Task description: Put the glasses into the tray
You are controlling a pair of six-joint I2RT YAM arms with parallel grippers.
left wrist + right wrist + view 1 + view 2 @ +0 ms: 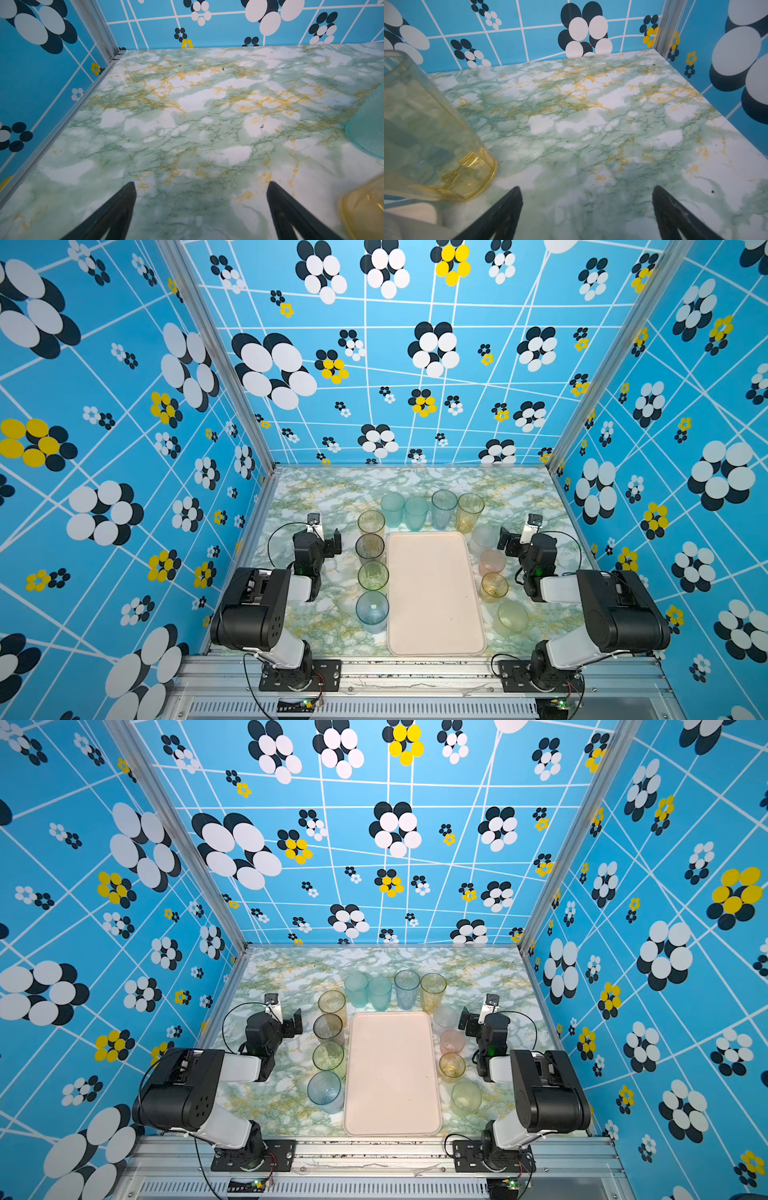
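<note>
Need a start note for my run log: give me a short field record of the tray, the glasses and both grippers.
tray: middle of the table, nothing in it
glasses: twelve, all upright on the table, none in the tray
left of tray: four in a column
behind tray: four in a row
right of tray: four in a column
left gripper: open, empty, over bare table
right gripper: open, empty, a yellow glass beside it
</note>
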